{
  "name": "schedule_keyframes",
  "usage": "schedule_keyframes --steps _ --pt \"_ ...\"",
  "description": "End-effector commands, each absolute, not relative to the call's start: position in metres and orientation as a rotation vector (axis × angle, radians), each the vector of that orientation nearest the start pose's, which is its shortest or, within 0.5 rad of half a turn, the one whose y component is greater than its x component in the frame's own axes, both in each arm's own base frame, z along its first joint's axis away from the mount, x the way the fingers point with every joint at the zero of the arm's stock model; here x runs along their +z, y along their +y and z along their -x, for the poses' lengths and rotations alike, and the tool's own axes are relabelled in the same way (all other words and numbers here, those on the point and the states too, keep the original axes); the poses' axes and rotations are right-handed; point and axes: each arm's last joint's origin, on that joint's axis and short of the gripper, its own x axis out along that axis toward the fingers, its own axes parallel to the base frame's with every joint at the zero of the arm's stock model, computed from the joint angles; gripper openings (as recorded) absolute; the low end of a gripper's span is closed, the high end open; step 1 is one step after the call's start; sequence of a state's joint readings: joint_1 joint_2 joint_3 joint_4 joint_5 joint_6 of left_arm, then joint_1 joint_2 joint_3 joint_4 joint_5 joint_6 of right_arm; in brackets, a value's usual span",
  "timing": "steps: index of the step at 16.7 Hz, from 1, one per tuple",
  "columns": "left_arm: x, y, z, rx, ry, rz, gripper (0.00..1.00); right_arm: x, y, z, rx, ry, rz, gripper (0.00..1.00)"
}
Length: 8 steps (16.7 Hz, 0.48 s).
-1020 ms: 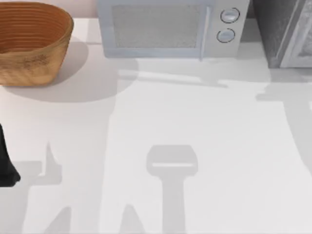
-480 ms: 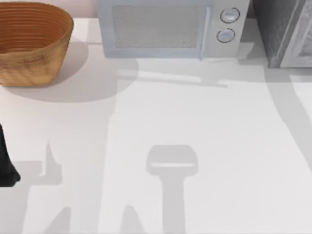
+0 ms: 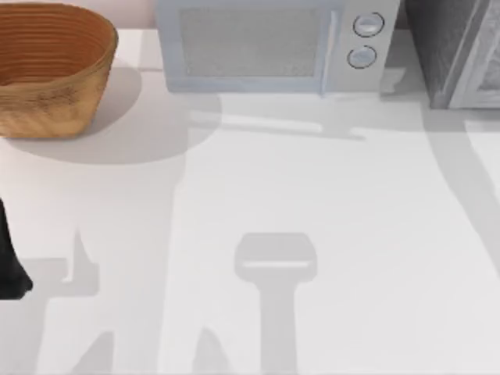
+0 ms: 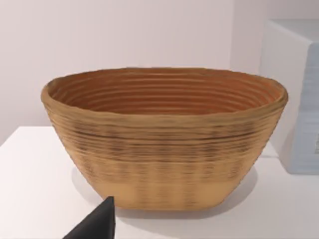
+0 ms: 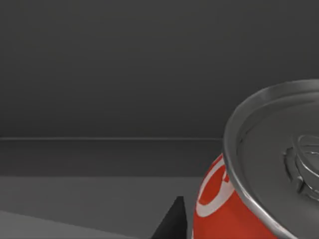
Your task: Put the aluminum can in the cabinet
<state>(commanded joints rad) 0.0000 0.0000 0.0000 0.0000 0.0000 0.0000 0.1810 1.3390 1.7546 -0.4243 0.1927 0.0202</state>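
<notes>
Aluminum can: in my right wrist view the aluminum can (image 5: pixel 234 209) sat very close to the camera, its silver lid (image 5: pixel 279 159) tilted toward the lens and its red side with white lettering below it.
Can against my fingers: a dark fingertip (image 5: pixel 172 221) of my right gripper stood just beside the can's red wall, at about nine o'clock from it. I could not tell whether it touched the can, nor whether my right fingers were spread or closed on it.
Surroundings of the can: dark grey flat surfaces lay behind and beneath it, a back wall (image 5: pixel 109 69) meeting a floor along a straight seam.
Cabinet: in the top view the cabinet (image 3: pixel 457 51) stood at the table's one o'clock corner, speckled dark side beside a lighter framed panel.
Left arm: a dark part of my left arm (image 3: pixel 9 262) showed at the table's nine o'clock edge. One dark fingertip (image 4: pixel 97 224) showed in the left wrist view; I could not tell how those fingers stood.
Basket: a woven basket (image 3: pixel 51 66) sat at eleven o'clock, upright, well apart from the cabinet.
Microwave: the pale microwave (image 3: pixel 266 43) with two round knobs (image 3: pixel 366 39) stood at twelve o'clock, between basket and cabinet.
Table: the white table (image 3: pixel 328 203) carried grey shadows.
</notes>
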Motion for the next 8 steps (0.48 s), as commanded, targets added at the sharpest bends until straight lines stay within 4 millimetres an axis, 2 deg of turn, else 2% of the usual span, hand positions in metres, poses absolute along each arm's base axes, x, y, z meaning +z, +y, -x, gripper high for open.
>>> schedule_keyframes --steps 3,8 --pt "0.16 -0.001 -0.106 0.0 0.0 0.0 1.0 0.513 0.051 -0.283 0.005 0.036 0.004 0.0" --pt "0.16 -0.001 -0.106 0.0 0.0 0.0 1.0 0.529 0.053 -0.34 0.004 0.044 0.006 0.0"
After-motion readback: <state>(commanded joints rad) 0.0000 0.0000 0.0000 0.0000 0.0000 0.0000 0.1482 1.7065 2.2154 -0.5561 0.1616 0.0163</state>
